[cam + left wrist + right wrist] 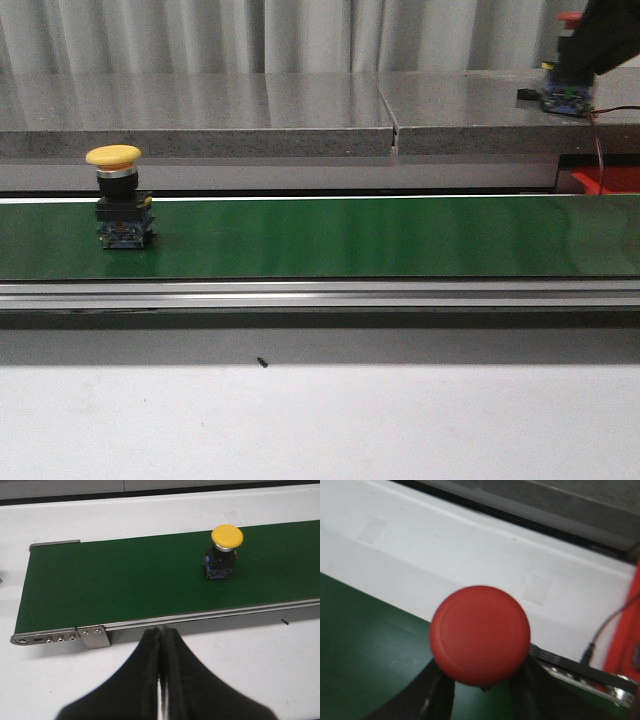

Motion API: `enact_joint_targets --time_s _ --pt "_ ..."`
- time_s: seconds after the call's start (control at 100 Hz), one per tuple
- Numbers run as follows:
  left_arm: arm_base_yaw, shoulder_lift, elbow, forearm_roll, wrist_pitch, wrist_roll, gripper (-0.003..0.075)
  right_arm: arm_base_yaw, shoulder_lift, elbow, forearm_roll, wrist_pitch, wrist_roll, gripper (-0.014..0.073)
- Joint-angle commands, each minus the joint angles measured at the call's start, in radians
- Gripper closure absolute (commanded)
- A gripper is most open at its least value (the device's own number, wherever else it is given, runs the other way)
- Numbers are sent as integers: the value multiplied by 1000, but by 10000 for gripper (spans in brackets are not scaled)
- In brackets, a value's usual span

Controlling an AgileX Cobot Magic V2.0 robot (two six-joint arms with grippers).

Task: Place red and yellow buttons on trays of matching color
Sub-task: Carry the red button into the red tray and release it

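Observation:
A yellow button (114, 157) with a black and blue base stands upright on the green belt (350, 238), toward its left end. It also shows in the left wrist view as the yellow button (227, 536), well beyond my left gripper (161, 631), which is shut and empty over the white table. My right gripper (592, 45) is high at the far right, shut on a red button (569, 19). In the right wrist view the red button's cap (480, 634) fills the space between the two black fingers. A red tray (610, 180) lies below it. No yellow tray is in view.
A grey ledge (200, 110) runs behind the belt. The belt's metal rail (320, 293) runs along its near side, with white table (320, 420) in front. A thin cable (598, 140) hangs by the red tray.

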Motion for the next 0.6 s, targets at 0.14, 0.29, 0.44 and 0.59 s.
enact_joint_targets --time_s 0.14,0.29,0.44,0.59 --pt "-7 3 -24 -9 -60 -1 739 -120 -50 -81 -217 -64 325 544" --pt "-7 3 -24 -9 -60 -1 738 -193 -48 -144 -286 -47 439 544" --pt "-7 3 -24 -9 -60 -1 738 -257 1 -198 -327 -23 493 544" --pt "-7 3 -24 -9 -60 -1 738 -302 62 -219 -356 -26 580 544"
